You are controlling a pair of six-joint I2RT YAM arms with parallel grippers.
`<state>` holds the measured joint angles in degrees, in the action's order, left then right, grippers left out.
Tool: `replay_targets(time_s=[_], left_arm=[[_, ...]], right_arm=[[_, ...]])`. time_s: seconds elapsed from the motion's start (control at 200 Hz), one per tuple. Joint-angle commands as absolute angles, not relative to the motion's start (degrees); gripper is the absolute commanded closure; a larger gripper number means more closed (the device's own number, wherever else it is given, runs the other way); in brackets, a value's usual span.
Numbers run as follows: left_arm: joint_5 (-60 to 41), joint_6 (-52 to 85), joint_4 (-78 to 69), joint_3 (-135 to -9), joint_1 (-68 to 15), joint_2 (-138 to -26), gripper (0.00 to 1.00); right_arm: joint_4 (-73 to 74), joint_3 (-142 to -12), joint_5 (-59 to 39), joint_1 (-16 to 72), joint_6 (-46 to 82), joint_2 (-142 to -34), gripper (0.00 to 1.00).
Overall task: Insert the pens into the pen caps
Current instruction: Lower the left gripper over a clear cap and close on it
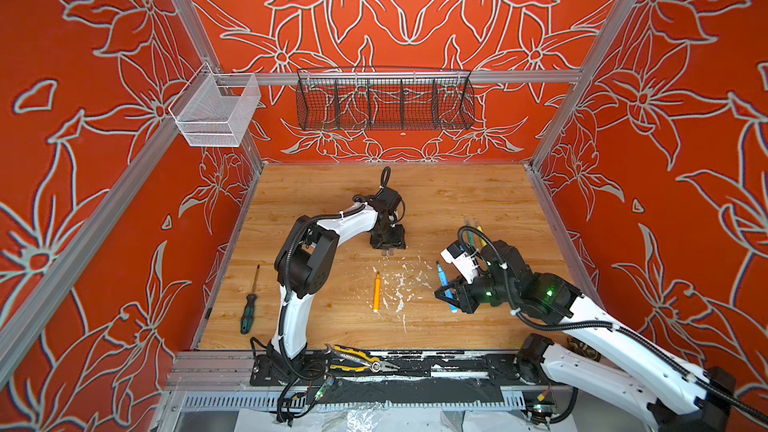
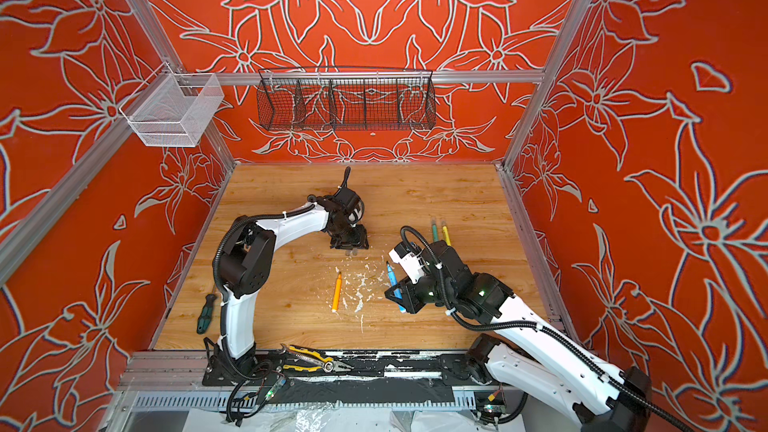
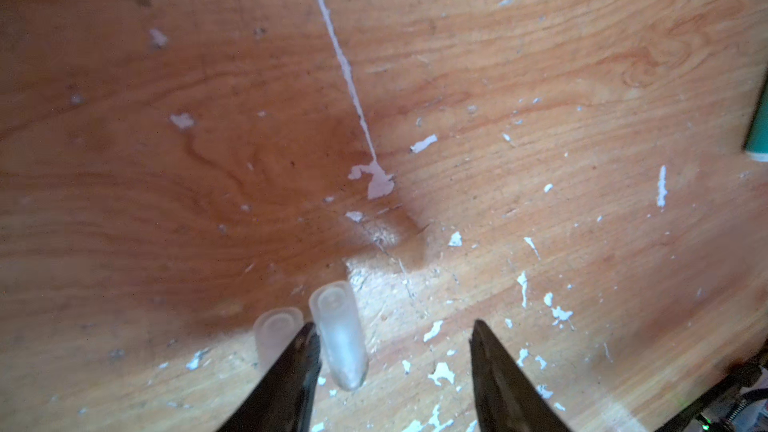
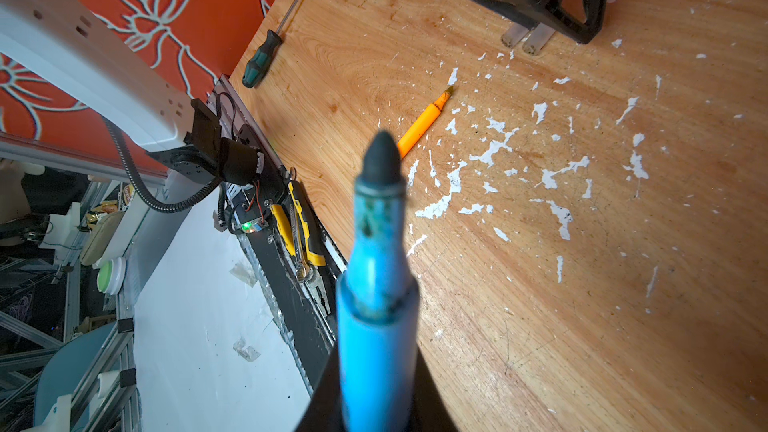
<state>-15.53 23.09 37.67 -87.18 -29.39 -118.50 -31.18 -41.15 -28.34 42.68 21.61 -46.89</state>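
At the near edge, yellow-and-black pliers [image 1: 357,361] lie on the black base rail, off the wooden table [image 1: 457,193]. A green-handled screwdriver [image 1: 249,307] rests by the left wall. Further in, the orange pen [image 1: 376,292] lies loose among white flecks [image 1: 401,284], its long axis running near to far and its nib on the far end.

To its right, the right gripper [image 1: 448,292] is clamped around the blue pen [image 4: 374,284] at mid-barrel. The pen is lifted off the wood, and its dark bare nib points away from the wrist.

Beyond and to the left of that nib, the left gripper [image 3: 394,324] points down at the table with its jaws apart. Two clear pen caps lie side by side under it. One pen cap [image 3: 338,334] sits inside the gap, against one finger and well clear of the opposite one, so nothing is gripped yet. The second cap [image 3: 274,330] lies just outside that same finger. The inner cap's long axis runs across the closing direction, so the jaws would likely pinch it across its width. The left arm is clearly the nearer one for this pick. The outer cap touches the finger and could get nudged.

Furthest back, the green pen [image 2: 434,230] and yellow pen [image 2: 445,234] lie together behind the right arm, apparently already capped.
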Motion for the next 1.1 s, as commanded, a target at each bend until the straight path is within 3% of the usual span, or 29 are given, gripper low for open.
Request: replay_targets(time_s=[0.0, 0.28, 0.465, 1.096], left_arm=[[-14.0, 22.4, 40.7, -88.7, -29.9, -119.8, 0.46], [-6.1, 20.9, 47.5, -94.8, -32.5, -123.4, 0.48], [-1.7, 20.2, 53.1, -98.4, -34.0, -126.9, 0.54], [-2.0, 20.7, 53.1, -101.1, -35.6, -130.8, 0.78]], right_arm=[[-30.0, -40.1, -28.6, 42.3, 22.1, -45.8, 1.00], [-29.9, -39.6, -29.1, 42.4, 22.6, -44.6, 1.00], [-30.6, -39.3, -28.7, 42.4, 23.0, -42.9, 1.00], [-30.0, -37.7, -30.2, 42.4, 24.0, -41.0, 1.00]])
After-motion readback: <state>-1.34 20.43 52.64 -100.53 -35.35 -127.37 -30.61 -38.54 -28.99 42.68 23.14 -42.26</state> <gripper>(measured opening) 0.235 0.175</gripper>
